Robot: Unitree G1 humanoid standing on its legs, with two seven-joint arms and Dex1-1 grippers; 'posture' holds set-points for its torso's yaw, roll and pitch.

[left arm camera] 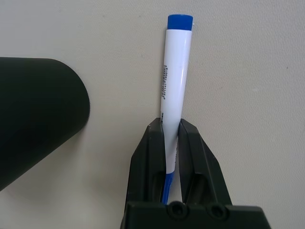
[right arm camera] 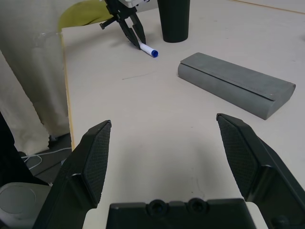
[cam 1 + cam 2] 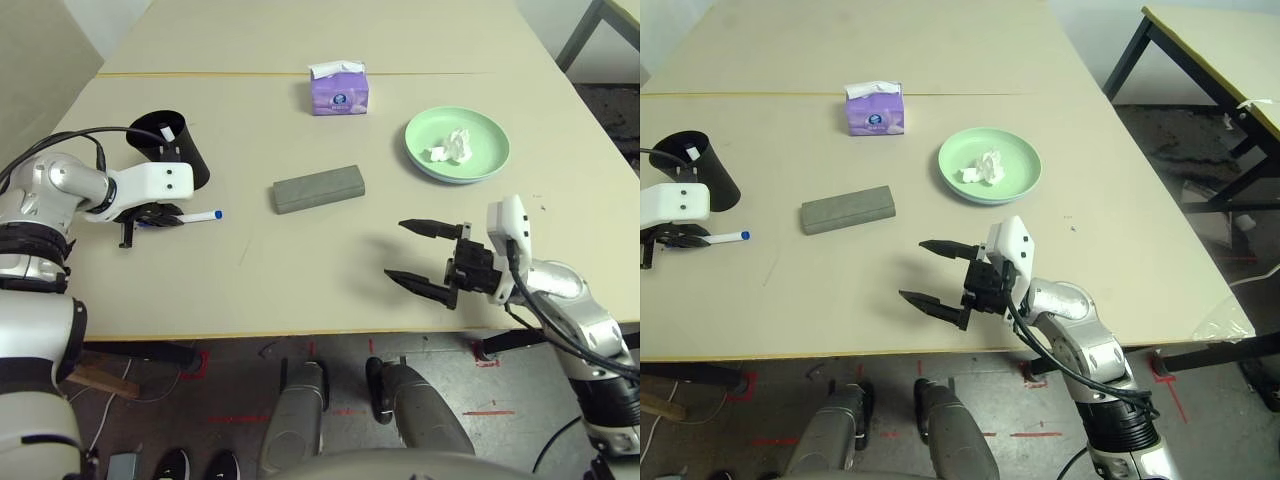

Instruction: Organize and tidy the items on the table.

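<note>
A white marker [image 1: 175, 81] with a blue cap lies on the table at the left, and my left gripper [image 1: 170, 126] is shut on its rear end. In the left eye view the marker [image 3: 205, 215] points right from that gripper [image 3: 160, 215]. Just behind it stands the black cup [image 3: 170, 145] with a white marker [image 3: 166, 131] inside. The grey glasses case [image 3: 318, 188] lies mid-table. A crumpled white tissue [image 3: 450, 147] rests in the green plate [image 3: 490, 135]. The purple tissue box [image 3: 339, 90] stands further back. My right gripper [image 3: 395, 248] hovers open near the front edge, nothing between its fingers.
A yellowish seam [image 3: 200, 73] crosses the table behind the tissue box. The table's front edge [image 3: 300, 333] runs just below my right gripper. A separate table with grey legs [image 3: 1200, 40] stands at the far right.
</note>
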